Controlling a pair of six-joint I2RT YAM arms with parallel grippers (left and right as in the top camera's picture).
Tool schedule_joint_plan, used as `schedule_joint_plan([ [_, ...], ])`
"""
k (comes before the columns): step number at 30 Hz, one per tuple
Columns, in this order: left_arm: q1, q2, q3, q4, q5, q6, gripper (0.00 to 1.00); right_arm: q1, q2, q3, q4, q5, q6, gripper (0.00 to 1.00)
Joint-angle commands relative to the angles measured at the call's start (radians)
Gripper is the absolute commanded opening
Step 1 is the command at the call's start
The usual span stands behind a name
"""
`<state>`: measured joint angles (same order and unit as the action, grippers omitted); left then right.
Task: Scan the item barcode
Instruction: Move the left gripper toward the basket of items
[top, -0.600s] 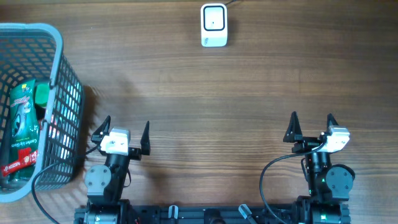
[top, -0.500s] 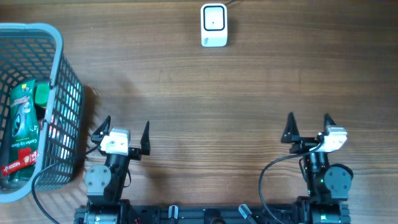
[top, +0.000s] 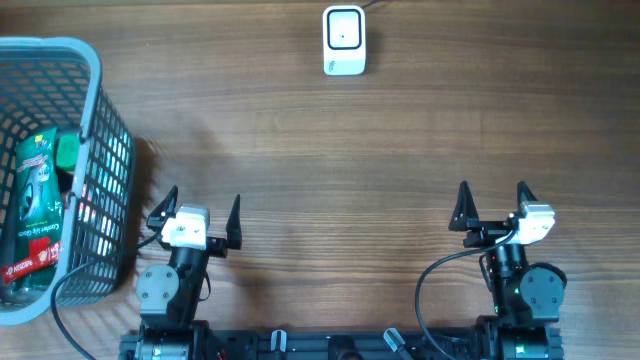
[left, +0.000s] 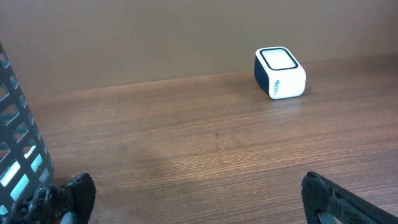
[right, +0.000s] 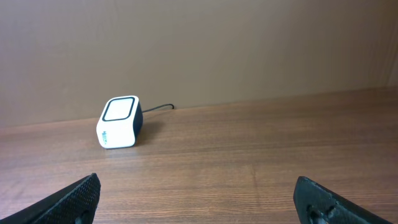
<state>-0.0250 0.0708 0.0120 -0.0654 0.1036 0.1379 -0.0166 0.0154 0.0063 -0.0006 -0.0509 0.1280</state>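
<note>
A green packaged item (top: 32, 205) lies inside the grey basket (top: 100, 160) at the left edge of the overhead view. The white barcode scanner (top: 344, 41) stands at the far middle of the table, also seen as a white scanner (left: 280, 73) from the left wrist and a white scanner (right: 120, 121) from the right wrist. My left gripper (top: 202, 203) is open near the front edge, just right of the basket, with nothing between its fingers. My right gripper (top: 492, 196) is open at the front right, holding nothing.
The basket's mesh wall (left: 18, 162) fills the left edge of the left wrist view, close to the left finger. A thin cable (right: 158, 108) runs from the scanner toward the back wall. Bare wooden table (top: 350, 160) lies between the grippers and the scanner.
My right gripper has shifted slightly left. The left arm, the basket and the scanner have not moved.
</note>
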Motion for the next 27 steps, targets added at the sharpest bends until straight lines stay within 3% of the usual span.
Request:
schedule_joint_plan([
  [1,0.005,-0.011,-0.006,-0.001,0.012,0.012,1.00,0.003,-0.008,-0.001,0.002,0.005,0.005,1.00],
  [27,0.005,-0.011,-0.006,-0.001,0.012,0.012,1.00,0.006,0.008,-0.001,0.002,0.005,0.005,1.00],
])
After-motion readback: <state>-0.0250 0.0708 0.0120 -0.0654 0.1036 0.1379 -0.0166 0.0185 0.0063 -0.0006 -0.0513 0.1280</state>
